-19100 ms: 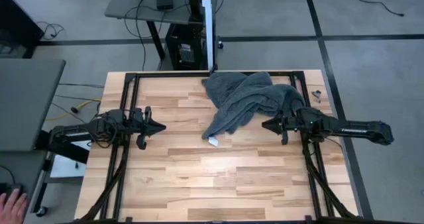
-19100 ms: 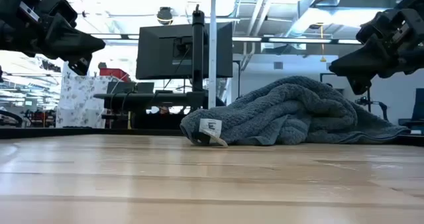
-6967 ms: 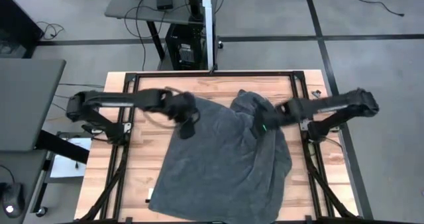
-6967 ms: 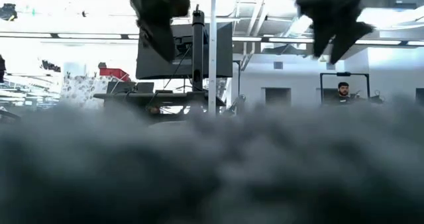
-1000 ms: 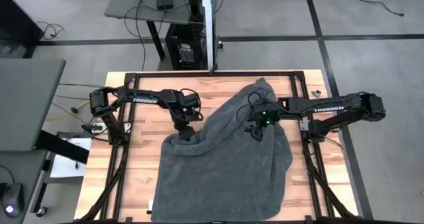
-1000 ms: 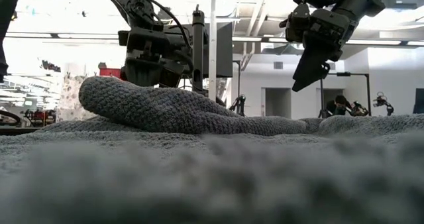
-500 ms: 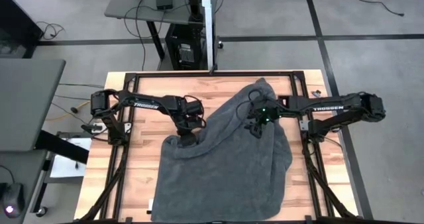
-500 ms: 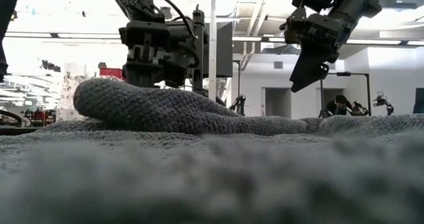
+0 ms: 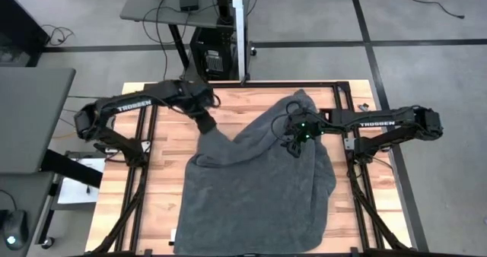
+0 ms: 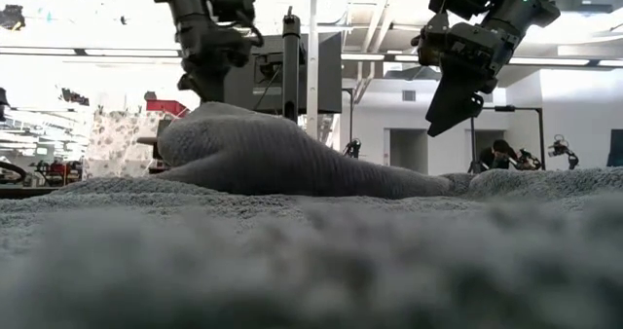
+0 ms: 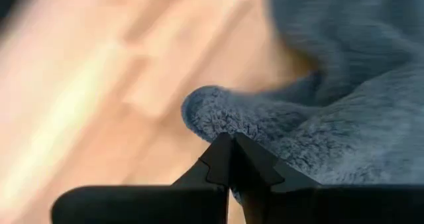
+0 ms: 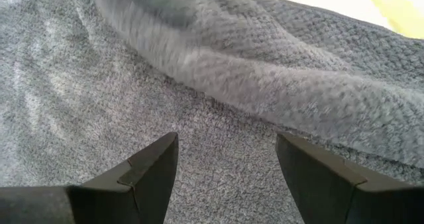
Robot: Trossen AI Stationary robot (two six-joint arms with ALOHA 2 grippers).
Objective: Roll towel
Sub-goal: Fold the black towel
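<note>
Your left gripper (image 11: pixel 230 159) pinches the towel (image 9: pixel 255 188) at its far-left corner (cloth stretches rightward, toward you); right gripper (image 12: pixel 225 161) hovers spread, empty.

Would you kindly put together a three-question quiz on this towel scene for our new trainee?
1. True or false: the left hand is shut on a corner of the towel.
2. The right hand is: A) open above the towel, B) clamped on the towel, C) off the table.
3. Fill in: the towel's near edge lies by the table's ____ edge.

Key: 1 true; 2 A; 3 front.
</note>
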